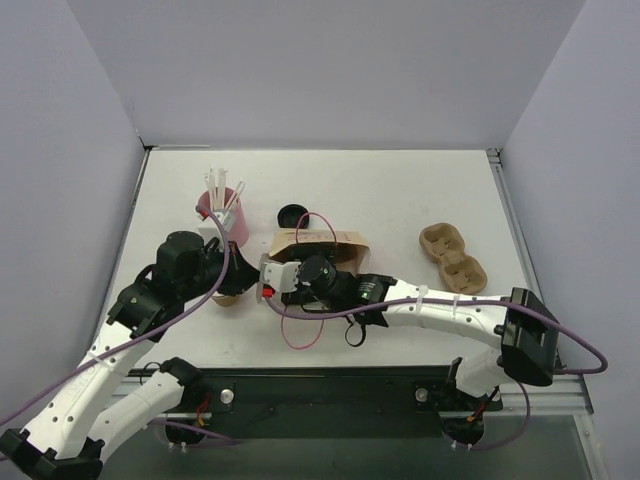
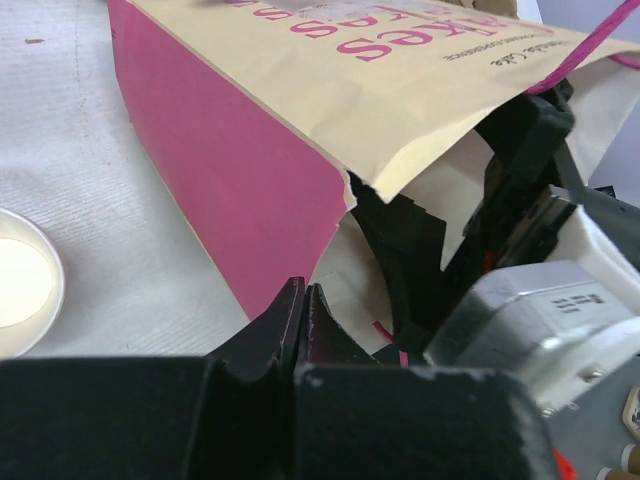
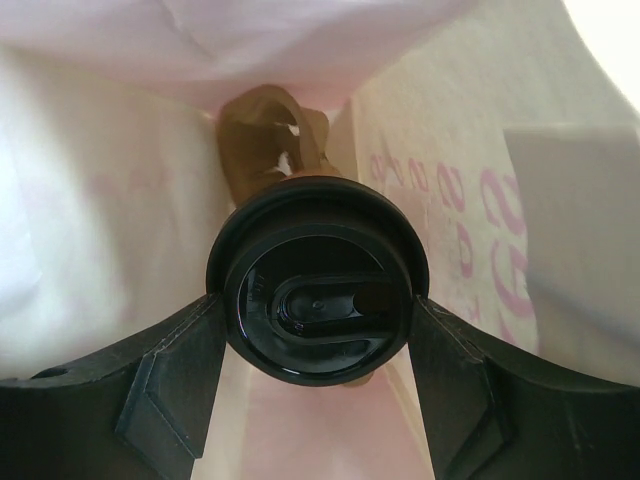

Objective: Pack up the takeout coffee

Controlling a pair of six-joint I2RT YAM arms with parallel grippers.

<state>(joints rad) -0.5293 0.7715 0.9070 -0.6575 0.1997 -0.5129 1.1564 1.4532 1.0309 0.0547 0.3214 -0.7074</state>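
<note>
The takeout coffee (image 3: 316, 345), seen by its black lid, sits inside a kraft paper bag (image 1: 335, 240) with pink lettering. My right gripper (image 3: 318, 312) is shut on it, one finger pressing each side of the lid, and its wrist reaches into the bag's mouth (image 2: 430, 180). In the top view the cup is hidden by the bag and arm. My left gripper (image 2: 302, 292) is shut, its tips right by the bag's pink side panel (image 2: 230, 190). Whether it pinches the paper cannot be made out.
A brown cardboard piece (image 3: 268, 130) lies deeper in the bag behind the coffee. A pink cup of white straws (image 1: 222, 205) and a loose black lid (image 1: 292, 214) stand behind the bag. A cardboard cup carrier (image 1: 452, 258) lies at right. A lidless cup (image 2: 20, 282) stands left of the bag.
</note>
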